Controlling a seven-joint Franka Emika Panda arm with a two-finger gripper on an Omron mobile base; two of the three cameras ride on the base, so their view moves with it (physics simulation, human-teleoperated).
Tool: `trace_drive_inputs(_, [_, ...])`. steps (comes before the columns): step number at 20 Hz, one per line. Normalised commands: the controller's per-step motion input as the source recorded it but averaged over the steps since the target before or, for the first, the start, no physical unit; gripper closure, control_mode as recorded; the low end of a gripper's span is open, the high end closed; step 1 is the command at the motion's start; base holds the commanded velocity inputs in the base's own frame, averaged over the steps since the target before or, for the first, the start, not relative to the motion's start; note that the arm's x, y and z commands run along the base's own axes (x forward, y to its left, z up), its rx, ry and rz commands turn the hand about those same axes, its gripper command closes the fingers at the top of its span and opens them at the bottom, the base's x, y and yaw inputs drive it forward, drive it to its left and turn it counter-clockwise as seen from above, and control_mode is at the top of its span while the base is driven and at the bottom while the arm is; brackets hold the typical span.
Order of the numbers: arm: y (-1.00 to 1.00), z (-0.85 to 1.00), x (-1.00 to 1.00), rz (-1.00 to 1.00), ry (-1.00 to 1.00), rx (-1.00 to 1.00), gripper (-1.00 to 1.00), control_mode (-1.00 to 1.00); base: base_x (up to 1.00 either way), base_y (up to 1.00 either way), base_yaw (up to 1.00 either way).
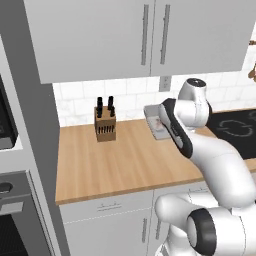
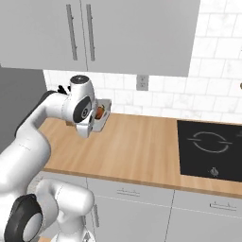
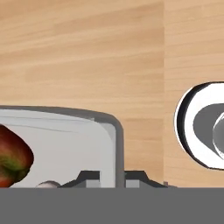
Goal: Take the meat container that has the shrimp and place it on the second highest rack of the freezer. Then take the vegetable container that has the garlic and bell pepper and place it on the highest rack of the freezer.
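Note:
My gripper [image 3: 116, 179] is shut on the right wall of the grey vegetable container [image 3: 74, 144], and the rim stands between the two finger tips. A glossy red bell pepper [image 3: 12, 156] lies in the tray at the left edge of the hand view. A small pale lump, probably the garlic [image 3: 48, 184], peeks out at the bottom. In the right base view the vegetable container [image 2: 105, 112] sits tilted at the hand, over the wooden counter [image 2: 137, 146]. In the left base view the container [image 1: 156, 125] shows behind the forearm. The meat container, the shrimp and the freezer are out of view.
A wooden knife block [image 1: 105, 125] stands at the back of the counter, left of the arm. A black cooktop [image 2: 210, 149] is set into the counter on the right. Grey wall cabinets [image 1: 145, 35] hang above. An oven stack [image 1: 10, 200] borders the counter's left end.

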Motion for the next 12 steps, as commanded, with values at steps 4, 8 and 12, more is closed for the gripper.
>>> trace_drive_inputs(4, [0.0, 0.25, -0.36, 0.0, 0.0, 0.0, 1.0, -1.0, 0.0, 0.0, 0.0])
trace_drive_inputs(8, [0.0, 0.22, -0.58, 0.0, 0.0, 0.0, 1.0, -1.0, 0.0, 0.0, 0.0])
trace_drive_inputs(12, [0.0, 0.15, -0.67, -0.03, 0.0, 0.0, 1.0, -1.0, 0.0, 0.0, 0.0])
